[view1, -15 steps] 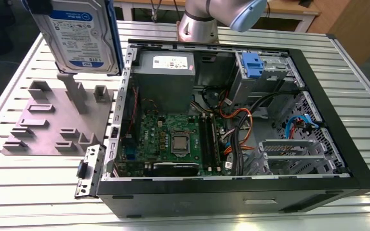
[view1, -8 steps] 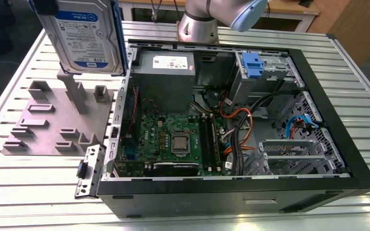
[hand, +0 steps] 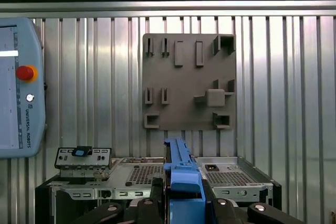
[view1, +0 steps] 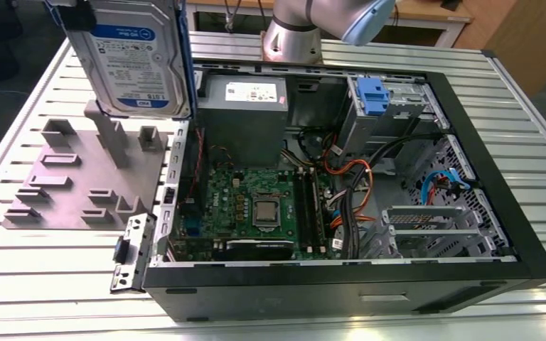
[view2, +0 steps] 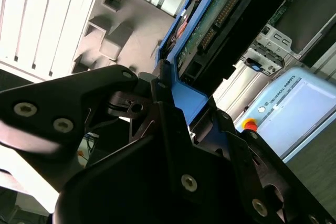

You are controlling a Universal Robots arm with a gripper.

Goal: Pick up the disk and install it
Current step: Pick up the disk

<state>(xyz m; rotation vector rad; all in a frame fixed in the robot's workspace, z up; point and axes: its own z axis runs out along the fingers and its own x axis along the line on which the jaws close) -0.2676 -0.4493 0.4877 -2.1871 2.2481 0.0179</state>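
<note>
Gripper (view2: 176, 114) is clamping narrow on the blue plastic carrier of the disk (view1: 136, 57), black jaws pressing either side of the frame in both wrist views. In the exterior view the disk is hanging upright, label facing the camera, above the grey fixture plate (view1: 74, 185) and just beside the wall of the open computer case (view1: 500, 213) on the exterior view's left. It appears to be clear of the plate's posts, though the lower edge is overlapping one post in that view, so I cannot tell for sure. The drive's green circuit board is showing in the second wrist view. The drive cage with the blue latch (view1: 372, 96) is sitting well apart from the disk, across the case beyond the power supply (view1: 244, 106). Risks as I judge them: the hold is on plastic rather than metal, so the carrier could be flexing and letting the drive tilt or slip between the jaws. The case rim is close to the disk, so a low sideways move could be clipping the wall. Loose orange and black cables (view1: 349, 185) are lying near the cage and could be snagging a corner. A tilted disk would be jamming at the bay mouth, and a drop would be landing on the fixture plate.
</note>
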